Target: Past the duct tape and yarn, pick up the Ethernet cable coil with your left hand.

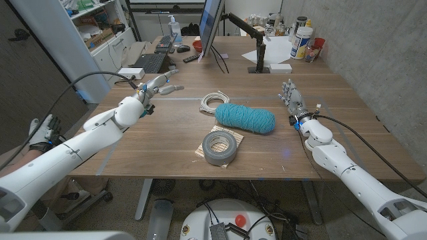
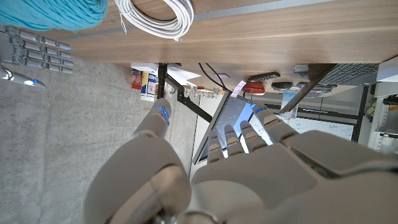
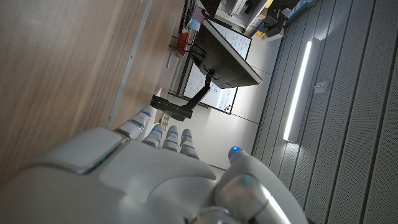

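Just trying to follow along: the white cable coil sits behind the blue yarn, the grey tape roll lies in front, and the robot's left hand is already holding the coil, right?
Not quite. In the head view the left hand is open and holds nothing, off to the side of the Ethernet cable coil and apart from it. The rest is right: the coil lies past the yarn, and the duct tape lies nearest the robot.

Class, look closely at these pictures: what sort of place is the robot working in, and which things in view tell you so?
Most likely an office or lab workspace. A monitor on an arm stands at the far end of the wooden table, a keyboard lies beside it, and shelving with supplies lines the wall.
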You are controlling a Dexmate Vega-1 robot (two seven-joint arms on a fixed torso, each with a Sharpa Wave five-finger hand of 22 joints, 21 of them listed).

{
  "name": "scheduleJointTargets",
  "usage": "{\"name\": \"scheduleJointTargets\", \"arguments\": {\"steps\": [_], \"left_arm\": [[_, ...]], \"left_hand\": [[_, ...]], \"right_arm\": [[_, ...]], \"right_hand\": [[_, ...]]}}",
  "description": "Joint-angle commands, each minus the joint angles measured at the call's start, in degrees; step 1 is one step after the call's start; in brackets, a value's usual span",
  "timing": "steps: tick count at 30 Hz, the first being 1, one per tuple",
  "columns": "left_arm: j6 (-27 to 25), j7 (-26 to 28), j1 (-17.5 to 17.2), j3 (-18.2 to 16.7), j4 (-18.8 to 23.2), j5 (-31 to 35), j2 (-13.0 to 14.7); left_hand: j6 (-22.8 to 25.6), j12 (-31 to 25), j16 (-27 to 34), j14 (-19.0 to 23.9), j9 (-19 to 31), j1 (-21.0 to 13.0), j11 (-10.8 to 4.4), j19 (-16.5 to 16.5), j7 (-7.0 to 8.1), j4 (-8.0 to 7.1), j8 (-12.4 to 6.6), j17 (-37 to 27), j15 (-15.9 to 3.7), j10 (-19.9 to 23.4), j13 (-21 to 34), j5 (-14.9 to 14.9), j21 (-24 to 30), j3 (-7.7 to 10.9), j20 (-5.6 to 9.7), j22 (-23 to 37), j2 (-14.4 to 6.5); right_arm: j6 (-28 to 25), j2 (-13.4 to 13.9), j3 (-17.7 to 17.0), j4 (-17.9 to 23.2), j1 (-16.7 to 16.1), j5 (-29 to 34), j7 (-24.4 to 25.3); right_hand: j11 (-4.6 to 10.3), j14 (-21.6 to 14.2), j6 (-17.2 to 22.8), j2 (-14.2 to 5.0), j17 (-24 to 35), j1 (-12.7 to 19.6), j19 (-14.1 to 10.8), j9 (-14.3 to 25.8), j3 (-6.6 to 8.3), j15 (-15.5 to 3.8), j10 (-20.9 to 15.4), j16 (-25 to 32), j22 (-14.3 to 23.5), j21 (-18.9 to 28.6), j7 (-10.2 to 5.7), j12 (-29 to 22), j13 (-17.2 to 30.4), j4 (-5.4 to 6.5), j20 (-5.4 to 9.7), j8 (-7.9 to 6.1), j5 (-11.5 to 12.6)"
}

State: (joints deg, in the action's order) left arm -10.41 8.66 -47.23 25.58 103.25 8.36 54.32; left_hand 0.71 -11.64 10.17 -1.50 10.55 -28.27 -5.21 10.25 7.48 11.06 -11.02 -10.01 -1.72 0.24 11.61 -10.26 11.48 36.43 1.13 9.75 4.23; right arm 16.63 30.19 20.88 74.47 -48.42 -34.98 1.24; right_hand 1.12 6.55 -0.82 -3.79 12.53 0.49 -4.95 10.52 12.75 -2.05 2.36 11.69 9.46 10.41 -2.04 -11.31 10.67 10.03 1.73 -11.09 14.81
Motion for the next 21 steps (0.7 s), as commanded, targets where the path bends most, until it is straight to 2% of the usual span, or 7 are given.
{"name": "scheduleJointTargets", "arguments": {"steps": [1,8,10,11,13,16,21], "left_arm": [[-4.1,0.3,0.7,1.8,1.9,6.1,0.8],[-7.7,-0.1,1.7,3.9,3.0,11.4,0.9],[-7.8,-0.2,1.6,3.9,3.0,11.6,0.8],[-7.7,0.2,1.7,4.3,3.0,13.0,1.1],[-7.7,0.2,1.7,4.2,3.0,13.1,1.0],[-7.0,0.5,1.1,3.2,3.0,11.9,0.8],[-7.8,0.5,0.4,2.4,3.4,11.2,0.8]], "left_hand": [[-0.3,0.0,0.9,1.5,0.1,-2.9,-0.10,2.3,-0.21,-0.25,-0.36,-0.1,-1.67,-0.8,0.1,-0.4,0.5,0.30,-0.21,0.0,0.8],[0.1,-0.9,1.3,4.6,0.1,-6.5,0.03,5.3,-0.42,-0.47,-0.82,0.0,-1.88,0.7,0.1,-0.4,0.8,-0.30,-0.42,0.0,2.0],[0.5,-1.3,1.6,6.3,0.1,-8.0,0.08,7.2,-0.63,-0.66,-1.04,0.0,-2.26,1.9,0.1,-0.3,1.1,-0.75,-0.41,0.0,2.4],[1.4,-1.7,1.9,8.9,0.1,-9.6,-0.18,10.2,-0.85,-1.01,-1.34,0.0,-2.46,3.4,0.1,-0.2,1.6,-1.66,-0.54,0.0,2.7],[2.1,-2.2,1.9,10.3,0.1,-10.1,-0.39,12.6,-1.39,-1.32,-1.47,0.0,-2.47,5.1,0.1,-0.2,1.9,-2.58,-0.34,0.0,2.9],[3.3,-2.6,2.0,11.9,0.2,-10.4,-0.34,13.8,-1.71,-1.56,-1.74,0.0,-3.11,6.6,0.2,-0.2,1.8,-3.65,-0.30,0.0,3.3],[4.9,-3.4,2.1,13.5,0.3,-10.5,-1.36,14.8,-2.63,-1.85,-2.11,0.0,-3.61,9.3,0.4,-0.2,1.5,-4.87,-0.04,0.0,3.5]], "right_arm": [[-0.4,0.1,0.1,0.2,0.0,0.0,0.3],[-0.4,0.1,0.0,0.2,0.0,-0.1,0.3],[-0.4,0.1,0.0,0.2,0.0,-0.1,0.3],[-0.1,0.1,0.0,0.2,-0.1,0.0,0.3],[-0.1,0.1,0.0,0.2,-0.1,0.1,0.3],[-0.2,0.1,-0.1,0.3,-0.2,0.0,0.5],[-0.5,0.2,-0.1,0.5,-0.3,-0.1,0.5]], "right_hand": [[0.17,0.4,0.2,-5.08,0.0,0.2,0.0,0.3,0.39,-1.49,0.0,0.2,0.2,0.3,-0.29,0.1,0.2,-0.09,-0.34,-0.10,0.1],[0.20,0.4,0.2,-5.13,0.0,0.2,0.0,0.3,0.45,-1.51,0.0,0.2,0.2,0.3,-0.31,0.1,0.2,-0.09,-0.32,-0.10,0.1],[0.12,0.4,0.2,-5.15,0.0,0.2,0.0,0.3,0.46,-1.50,0.0,0.2,0.2,0.3,-0.31,0.1,0.2,-0.08,-0.30,-0.09,0.1],[0.10,0.4,0.2,-5.15,0.0,0.2,0.0,0.3,0.47,-1.51,0.0,0.2,0.2,0.4,-0.31,0.1,0.2,-0.08,-0.30,-0.09,0.1],[0.15,0.4,0.2,-5.17,0.0,0.2,0.0,0.3,0.49,-1.54,0.0,0.2,0.2,0.3,-0.33,0.1,0.2,-0.08,-0.26,-0.09,0.1],[0.21,0.4,0.2,-5.29,0.0,0.3,0.0,0.3,0.56,-1.63,0.0,0.2,0.2,0.3,-0.45,0.1,0.2,-0.07,-0.16,-0.11,0.2],[0.20,0.5,0.2,-5.47,0.0,0.3,0.1,0.3,0.67,-1.63,0.1,0.2,0.2,0.3,-0.44,0.1,0.2,-0.04,-0.12,-0.11,0.2]]}}
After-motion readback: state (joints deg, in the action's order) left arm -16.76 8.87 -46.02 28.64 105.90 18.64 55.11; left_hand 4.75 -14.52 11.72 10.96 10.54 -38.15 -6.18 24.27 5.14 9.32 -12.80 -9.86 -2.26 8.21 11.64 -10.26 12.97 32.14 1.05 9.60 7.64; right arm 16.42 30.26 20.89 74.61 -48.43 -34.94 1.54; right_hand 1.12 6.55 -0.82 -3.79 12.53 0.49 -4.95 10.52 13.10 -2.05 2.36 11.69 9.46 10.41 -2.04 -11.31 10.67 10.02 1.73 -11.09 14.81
